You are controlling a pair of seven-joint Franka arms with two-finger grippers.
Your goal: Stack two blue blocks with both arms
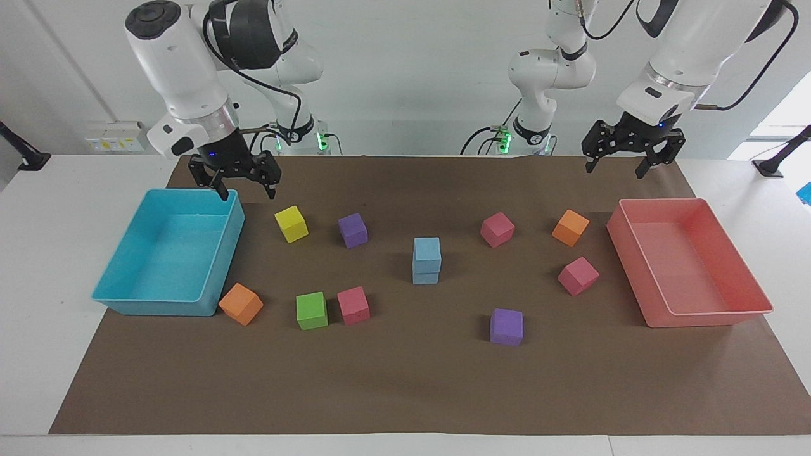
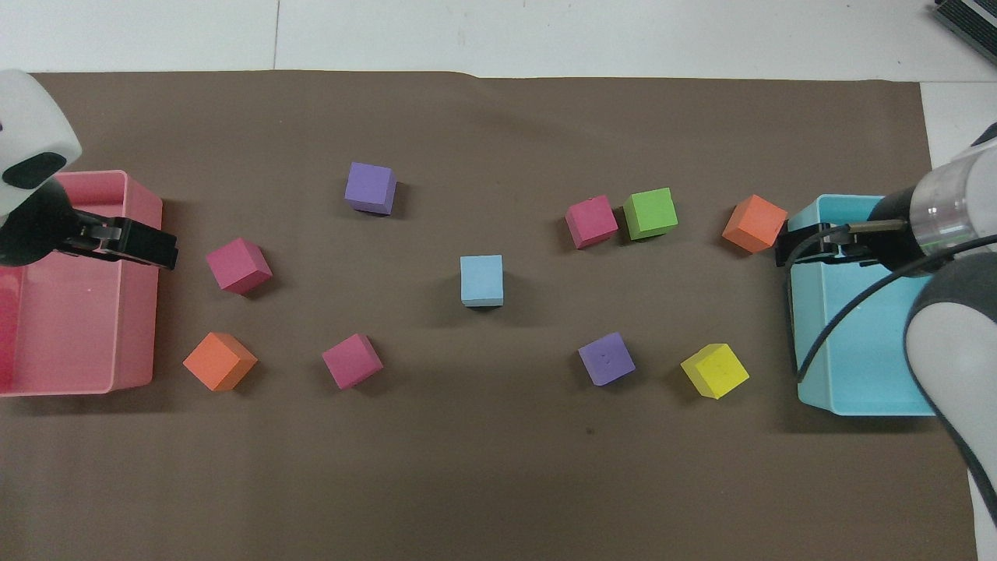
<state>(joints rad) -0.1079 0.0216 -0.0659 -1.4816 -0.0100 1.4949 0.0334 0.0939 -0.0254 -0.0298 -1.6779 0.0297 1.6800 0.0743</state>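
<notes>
The two blue blocks stand stacked in the middle of the brown mat, the upper block (image 1: 427, 249) squarely on the lower block (image 1: 426, 276). From overhead only the upper block's top (image 2: 481, 279) shows. My right gripper (image 1: 246, 187) is open and empty, raised by the turquoise tray's inner edge; it also shows in the overhead view (image 2: 796, 251). My left gripper (image 1: 629, 167) is open and empty, raised over the mat by the pink tray's inner edge; it also shows in the overhead view (image 2: 152, 249). Both grippers are well away from the stack.
A turquoise tray (image 1: 127, 299) sits at the right arm's end, a pink tray (image 1: 697, 318) at the left arm's end. Around the stack lie a yellow cube (image 1: 291, 223), two purple cubes (image 1: 352, 230) (image 1: 506, 327), three pink cubes, two orange cubes and a green cube (image 1: 312, 310).
</notes>
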